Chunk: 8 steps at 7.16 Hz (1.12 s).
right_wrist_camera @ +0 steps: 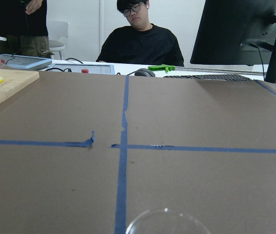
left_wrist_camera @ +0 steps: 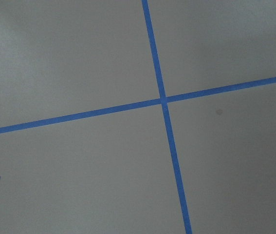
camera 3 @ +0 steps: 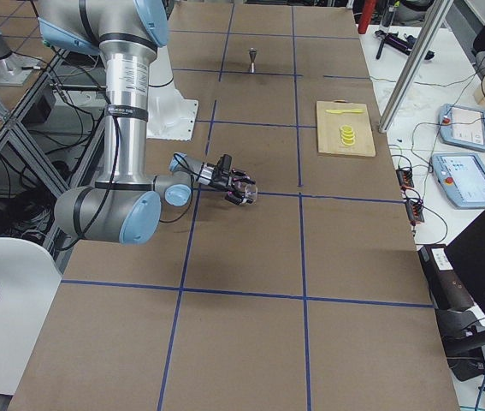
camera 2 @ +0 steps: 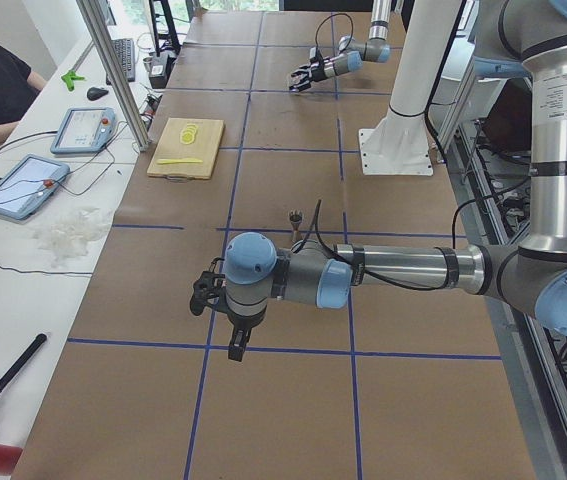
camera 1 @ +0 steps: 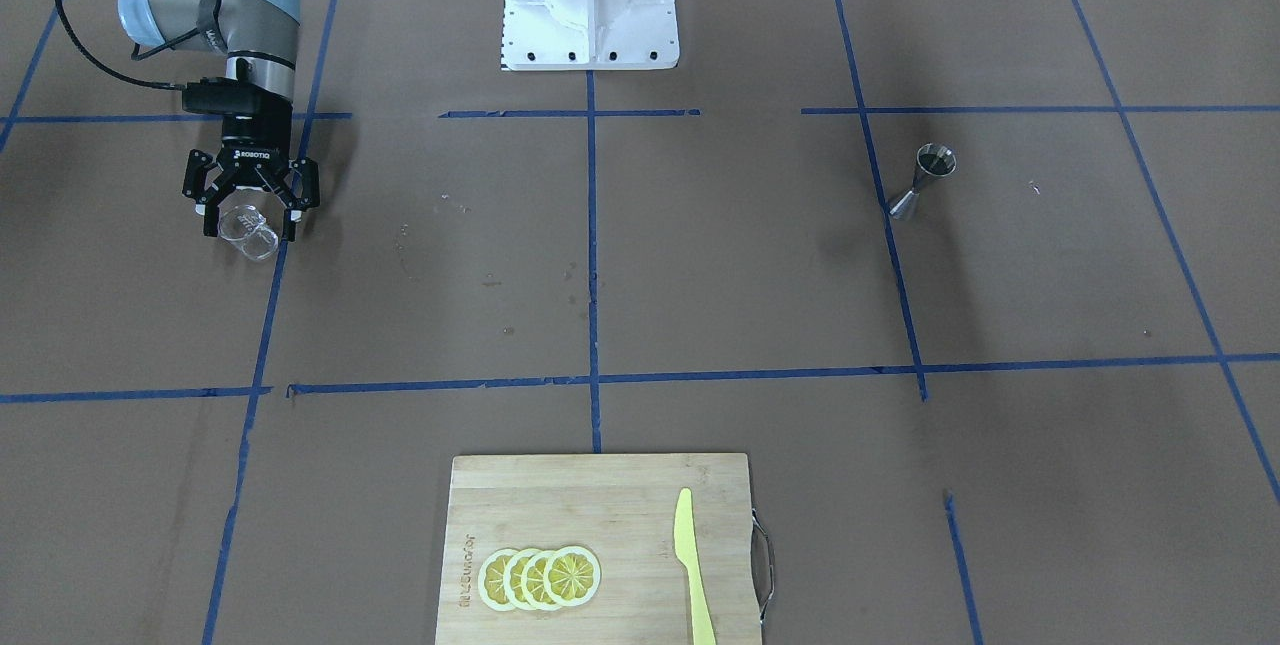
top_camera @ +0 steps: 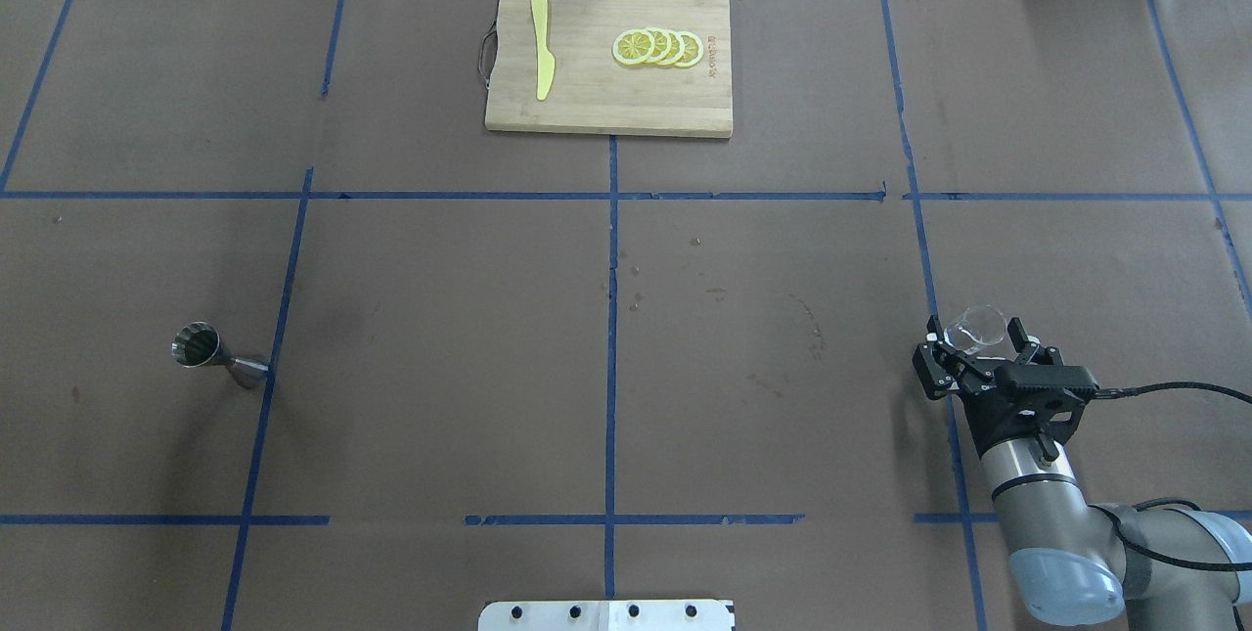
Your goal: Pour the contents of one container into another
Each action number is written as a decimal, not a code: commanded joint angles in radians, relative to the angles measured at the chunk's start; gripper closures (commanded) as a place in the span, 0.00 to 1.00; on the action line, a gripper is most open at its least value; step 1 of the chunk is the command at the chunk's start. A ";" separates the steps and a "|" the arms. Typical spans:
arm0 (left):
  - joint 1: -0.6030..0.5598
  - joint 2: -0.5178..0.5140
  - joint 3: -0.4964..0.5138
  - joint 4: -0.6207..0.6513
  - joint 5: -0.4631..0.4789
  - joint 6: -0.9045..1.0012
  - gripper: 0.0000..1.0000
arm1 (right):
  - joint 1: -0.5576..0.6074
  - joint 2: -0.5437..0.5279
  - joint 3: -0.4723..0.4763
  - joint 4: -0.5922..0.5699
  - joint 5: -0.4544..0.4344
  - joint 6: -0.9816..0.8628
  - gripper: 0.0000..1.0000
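Note:
A small clear glass measuring cup (camera 1: 248, 230) sits between the fingers of my right gripper (camera 1: 250, 210), which reaches in level, low over the brown table. The fingers stand open around the cup, not shut on it. The overhead view has the cup (top_camera: 976, 328) at the tip of the right gripper (top_camera: 978, 342), and its rim (right_wrist_camera: 164, 222) shows at the bottom of the right wrist view. The steel hourglass jigger (camera 1: 922, 182) stands upright far across the table (top_camera: 220, 357). My left gripper (camera 2: 233, 335) hangs near the table's end, far from both; it is open.
A wooden cutting board (top_camera: 587, 93) with lemon slices (top_camera: 657, 47) and a yellow knife (top_camera: 541, 59) lies at the table's far edge. The white robot base (camera 1: 590, 0) stands at the near edge. Blue tape lines grid the brown paper. People sit beyond the far edge.

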 commanded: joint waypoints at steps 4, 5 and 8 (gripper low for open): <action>0.000 0.001 -0.002 0.000 -0.002 0.000 0.00 | 0.096 -0.037 0.194 -0.003 0.135 -0.217 0.00; 0.000 0.001 -0.002 -0.001 -0.002 0.000 0.00 | 0.190 -0.013 0.198 -0.003 0.279 -0.305 0.00; 0.000 0.001 -0.005 -0.001 -0.002 0.000 0.00 | 0.524 -0.019 0.186 -0.009 0.759 -0.596 0.00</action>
